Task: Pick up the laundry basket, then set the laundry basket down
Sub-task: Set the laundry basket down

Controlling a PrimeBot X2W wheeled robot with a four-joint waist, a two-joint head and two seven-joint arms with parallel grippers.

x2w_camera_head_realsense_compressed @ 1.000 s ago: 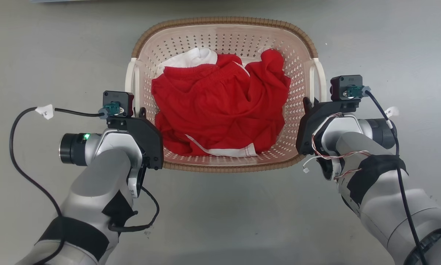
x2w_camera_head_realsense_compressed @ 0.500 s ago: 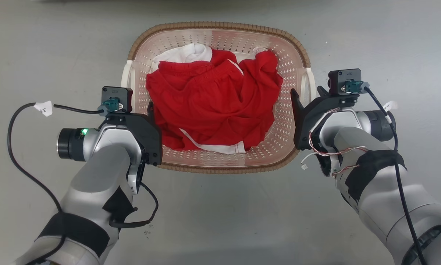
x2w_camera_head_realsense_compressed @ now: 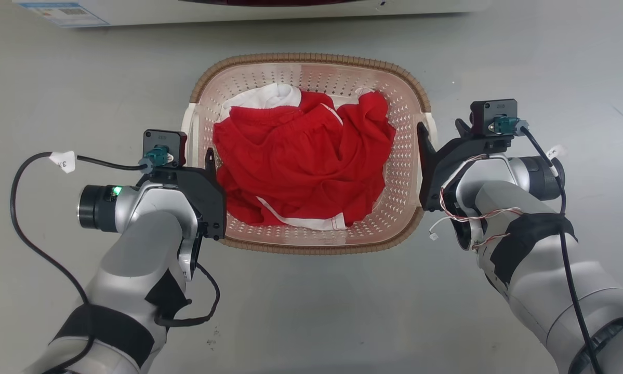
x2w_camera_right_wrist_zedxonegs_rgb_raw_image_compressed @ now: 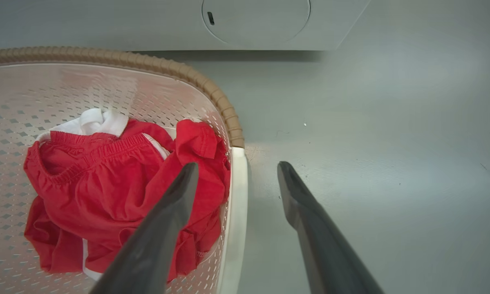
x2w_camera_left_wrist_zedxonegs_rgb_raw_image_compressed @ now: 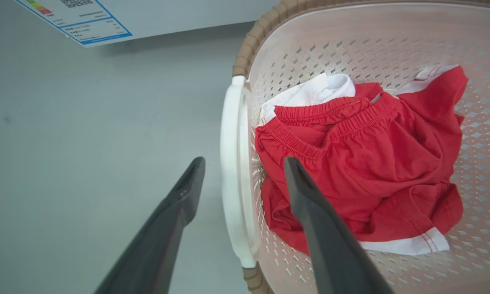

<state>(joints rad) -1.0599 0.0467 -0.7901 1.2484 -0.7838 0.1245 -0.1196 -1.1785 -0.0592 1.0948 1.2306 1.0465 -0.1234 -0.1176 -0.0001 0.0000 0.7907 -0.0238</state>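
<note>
Both my left fingers [x2w_camera_left_wrist_zedxonegs_rgb_raw_image_compressed: 175,208] and my right fingers [x2w_camera_right_wrist_zedxonegs_rgb_raw_image_compressed: 163,220] are spread apart and grasp nothing. Each pair straddles one side of the rounded pale pink-beige perforated plastic laundry basket with a brown woven-look rim [x2w_camera_head_realsense_compressed: 311,57]. In the left wrist view, the white left side handle [x2w_camera_left_wrist_zedxonegs_rgb_raw_image_compressed: 231,163] runs up between my two left fingers. One finger is outside over the smooth grey floor [x2w_camera_head_realsense_compressed: 311,311] and the other is inside, above the crumpled red shorts with an elastic waistband [x2w_camera_head_realsense_compressed: 301,161]. In the right wrist view, the white right side handle [x2w_camera_right_wrist_zedxonegs_rgb_raw_image_compressed: 237,196] lies between my right fingers in the same way, one over the red cloth and one over the floor. I cannot tell whether any finger touches a handle.

The laundry basket lies straight before me between my two arms, the red shorts heaped in it with a white garment [x2w_camera_head_realsense_compressed: 269,96] tucked at their far edge. Beyond its far rim stands a white washing machine [x2w_camera_head_realsense_compressed: 290,8] with a blue-edged label [x2w_camera_left_wrist_zedxonegs_rgb_raw_image_compressed: 77,18].
</note>
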